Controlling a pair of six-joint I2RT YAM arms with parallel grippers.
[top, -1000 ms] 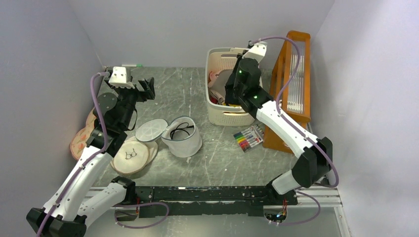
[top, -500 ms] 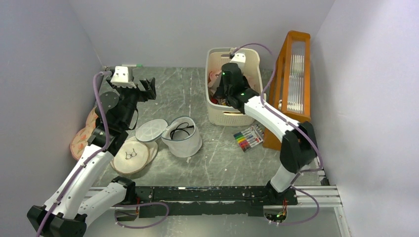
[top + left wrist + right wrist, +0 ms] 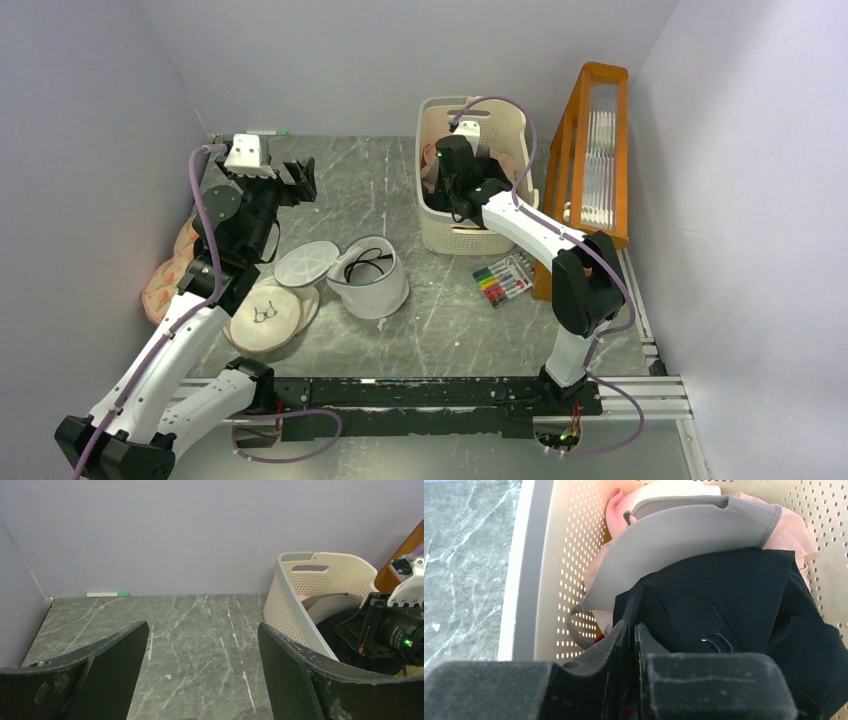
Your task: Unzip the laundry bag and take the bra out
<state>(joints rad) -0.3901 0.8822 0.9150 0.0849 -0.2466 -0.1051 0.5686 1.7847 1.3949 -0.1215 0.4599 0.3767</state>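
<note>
The right gripper at the bra in the basket.
Its jaws nearly meet, pinching black fabric; the left gripper gapes wide, empty.

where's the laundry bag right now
Top view: the laundry bag stands open on the table, left of centre, between the round cream pads on its left and the markers on its right, with the cream basket behind it.
</note>
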